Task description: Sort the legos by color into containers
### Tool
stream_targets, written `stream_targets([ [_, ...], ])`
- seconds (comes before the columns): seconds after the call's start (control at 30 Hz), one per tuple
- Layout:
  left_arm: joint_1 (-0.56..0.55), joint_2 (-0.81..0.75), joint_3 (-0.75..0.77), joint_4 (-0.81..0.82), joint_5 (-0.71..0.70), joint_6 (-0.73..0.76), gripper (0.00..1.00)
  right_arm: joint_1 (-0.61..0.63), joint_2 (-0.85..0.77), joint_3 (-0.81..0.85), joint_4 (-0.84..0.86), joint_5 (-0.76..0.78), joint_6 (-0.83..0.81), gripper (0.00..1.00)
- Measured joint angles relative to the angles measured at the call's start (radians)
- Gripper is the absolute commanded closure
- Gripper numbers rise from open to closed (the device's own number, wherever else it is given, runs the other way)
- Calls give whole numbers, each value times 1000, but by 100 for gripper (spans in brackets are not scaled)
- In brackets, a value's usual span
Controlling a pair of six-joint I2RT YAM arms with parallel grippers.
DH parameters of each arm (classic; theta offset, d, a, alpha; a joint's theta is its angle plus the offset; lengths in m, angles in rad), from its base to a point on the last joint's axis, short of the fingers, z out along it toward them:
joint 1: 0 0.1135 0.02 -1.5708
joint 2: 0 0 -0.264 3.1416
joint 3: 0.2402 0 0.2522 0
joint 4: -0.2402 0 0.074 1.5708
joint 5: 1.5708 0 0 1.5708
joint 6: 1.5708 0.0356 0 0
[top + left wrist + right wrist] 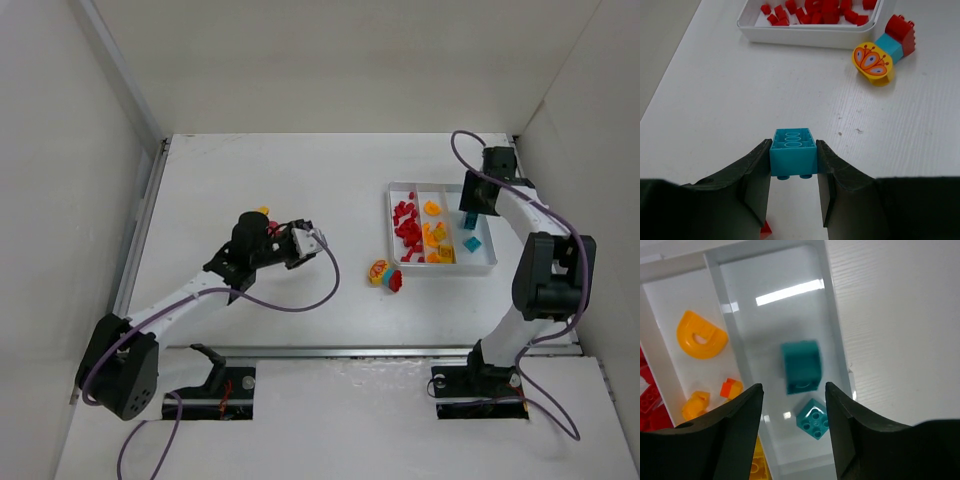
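My left gripper (792, 167) is shut on a cyan brick (792, 150), held above the bare table left of the tray (440, 186). My right gripper (793, 387) stands open over the tray's right compartment (832, 320). A teal brick (801, 365), slightly blurred, is just beyond its fingertips, with a second cyan brick (814, 418) beside it. The middle compartment holds orange and yellow legos (701, 334). The left compartment holds several red legos (810, 10). A joined yellow, cyan and red cluster (385, 275) lies on the table near the tray's front left corner.
A small red brick (765, 230) lies on the table under my left fingers. A yellow piece (264, 211) and a red piece (272, 228) sit by the left wrist. White walls enclose the table on three sides.
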Motion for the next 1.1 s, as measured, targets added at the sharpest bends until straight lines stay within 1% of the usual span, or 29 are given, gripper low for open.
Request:
stream_targets([
  [0.03,8,0,5,2,24,-10,100,0,0,2,-4,-23,-8,37],
  [0.07,15,0,10,3,44,-20,100,0,0,4,-5,-31,-11,37],
  [0.17,46,-1,21,16,130,-68,100,0,-6,15,-1,-73,-24,31],
  [0.2,56,-2,23,26,154,-86,100,2,-15,15,-2,-87,-30,25],
  [0.27,80,-2,25,49,206,-125,100,13,-53,2,7,-115,-53,25],
  [0.33,102,-2,27,70,262,-168,100,44,-135,-46,47,-174,-104,25],
  [0.43,128,-1,37,98,344,-216,100,147,-292,-129,101,-351,-222,25],
  [0.5,138,3,54,109,399,-233,100,269,-381,-171,140,-502,-329,25],
  [0.6,143,10,85,121,476,-244,100,463,-432,-195,195,-672,-439,25],
  [0.67,144,13,103,128,519,-247,100,577,-426,-196,219,-740,-489,24],
  [0.77,149,19,122,138,570,-246,100,688,-373,-176,237,-797,-536,24],
  [0.83,150,21,127,142,591,-246,100,726,-326,-149,239,-813,-553,24],
  [0.93,151,21,128,143,616,-246,100,746,-277,-115,239,-824,-570,24],
  [1.0,151,22,128,143,624,-246,100,755,-260,-98,241,-827,-576,30],
  [1.03,151,22,128,143,626,-246,100,756,-254,-91,242,-828,-581,47],
  [1.07,151,22,128,148,615,-242,100,758,-250,-85,240,-838,-584,59],
  [1.1,156,23,130,153,613,-244,100,760,-249,-85,239,-843,-587,67],
])
